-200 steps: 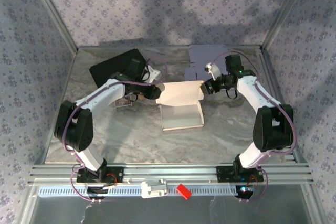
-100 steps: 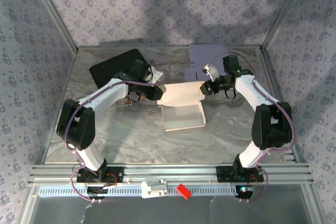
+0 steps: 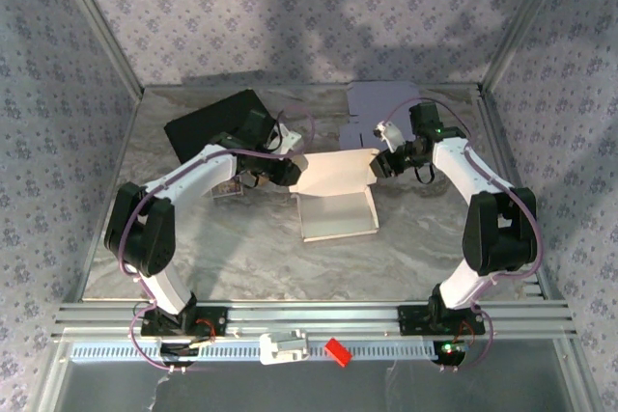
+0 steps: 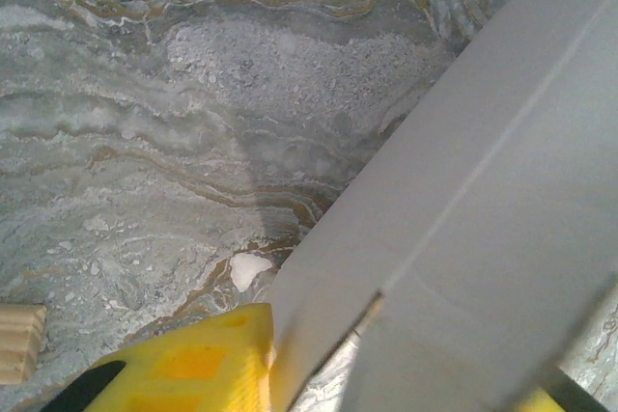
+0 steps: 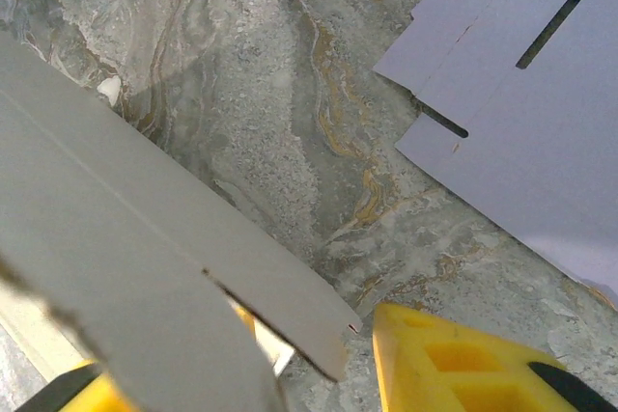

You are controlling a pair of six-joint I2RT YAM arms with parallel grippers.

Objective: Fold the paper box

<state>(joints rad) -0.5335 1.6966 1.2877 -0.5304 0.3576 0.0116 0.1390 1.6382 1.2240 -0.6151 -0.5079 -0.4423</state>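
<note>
The white paper box (image 3: 334, 216) lies open at the table's middle, its lid panel (image 3: 334, 172) raised behind the tray. My left gripper (image 3: 289, 170) is at the lid's left end. In the left wrist view the creased white panel (image 4: 483, 200) runs between the jaws of this gripper (image 4: 396, 381), and one yellow fingertip (image 4: 208, 359) presses against it. My right gripper (image 3: 380, 163) is at the lid's right end. Its jaws (image 5: 241, 359) straddle the panel's slit corner (image 5: 290, 306), with a gap between the paper and the right fingertip (image 5: 435, 354).
A flat lilac cardboard sheet (image 3: 379, 105) lies behind the right gripper, also seen as (image 5: 526, 94). A black slab (image 3: 210, 124) sits at the back left, with a small wooden block (image 4: 19, 342) near it. Metal frame posts and patterned walls close in the table.
The right gripper has narrowed around the lid's right corner and shifted slightly toward the front. The left gripper and the raised lid have hardly moved.
</note>
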